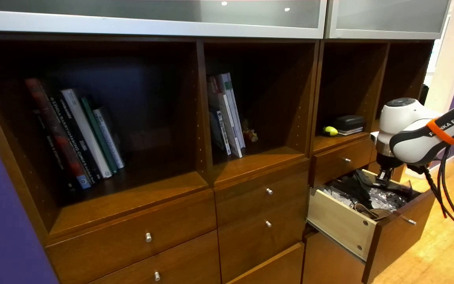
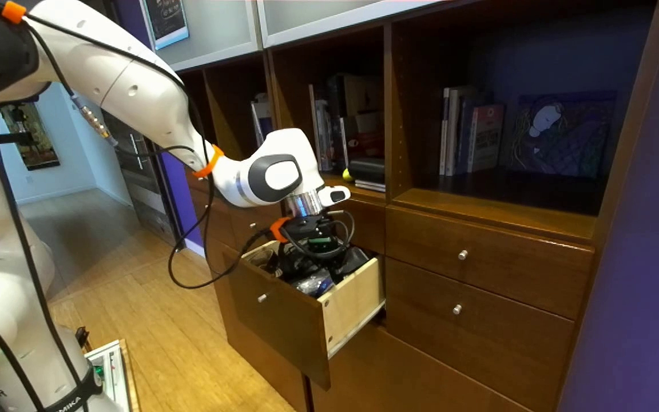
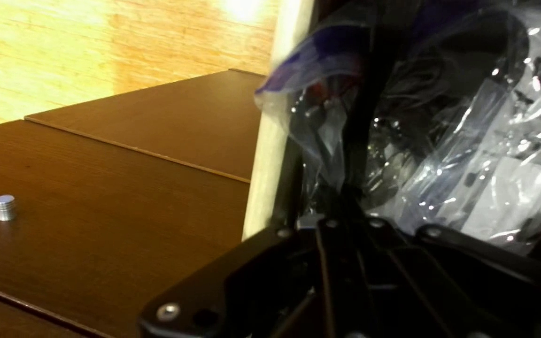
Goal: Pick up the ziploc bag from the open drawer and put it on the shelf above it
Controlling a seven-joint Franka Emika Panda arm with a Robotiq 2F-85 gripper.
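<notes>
The drawer [image 1: 341,221] is pulled open, and its pale side wall also shows in an exterior view [image 2: 355,303] and the wrist view [image 3: 270,155]. The ziploc bag [image 3: 317,117] is clear and crinkled, with a purple zip edge; its top overlaps the pale wall. Shiny plastic [image 2: 312,283] shows in the drawer; I cannot tell which bag. My gripper [image 3: 352,202] points down inside the drawer, its fingers together with plastic bunched at them; the tips are partly hidden. It also shows in an exterior view [image 1: 383,181]. The shelf [image 1: 355,86] is the dark-brown cubby above the drawer.
The shelf holds a black case [image 1: 349,122], a yellow object [image 1: 330,131] and books [image 2: 324,131]. A closed drawer front [image 1: 341,159] lies between shelf and open drawer. Black items [image 1: 355,185] and other plastic fill the drawer. Cables [image 2: 209,274] hang from the arm.
</notes>
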